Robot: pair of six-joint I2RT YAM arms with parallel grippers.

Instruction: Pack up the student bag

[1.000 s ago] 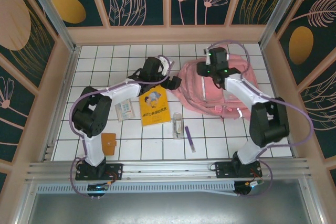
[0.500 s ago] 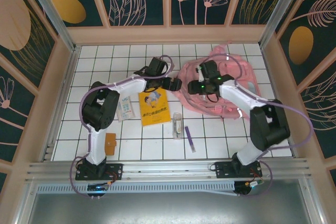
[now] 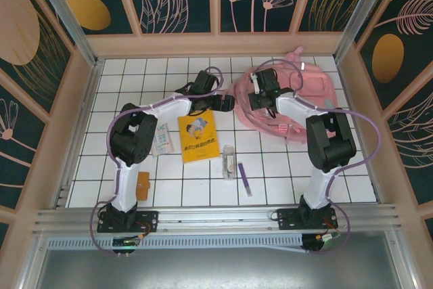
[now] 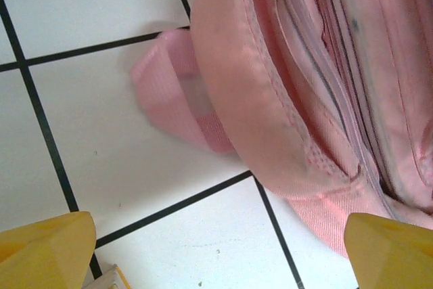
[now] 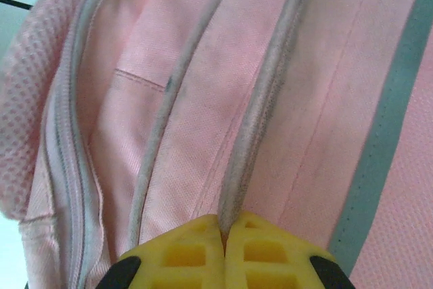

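Noting student bag (image 3: 301, 93) slumped at the far right of the tiled worktop (image 3: 135, 72): soft, limp woven pink fabric with mesh edging, likely light and floppy. Best hold judged a piped seam. The right end effector (image 5: 225, 235) is clenched on one; the left end effector (image 4: 216, 255) is released beside the bag's edge.

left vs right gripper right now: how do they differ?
The left gripper is open wide, its yellow fingers far apart; the right gripper is shut, tips touching. The left gripper holds nothing and is over the white tiled table beside the soft pink fabric backpack; the right gripper is on the backpack, with a piped seam running between its tips, apparently pinched. Shared: both have yellow fingers and both are at the backpack.
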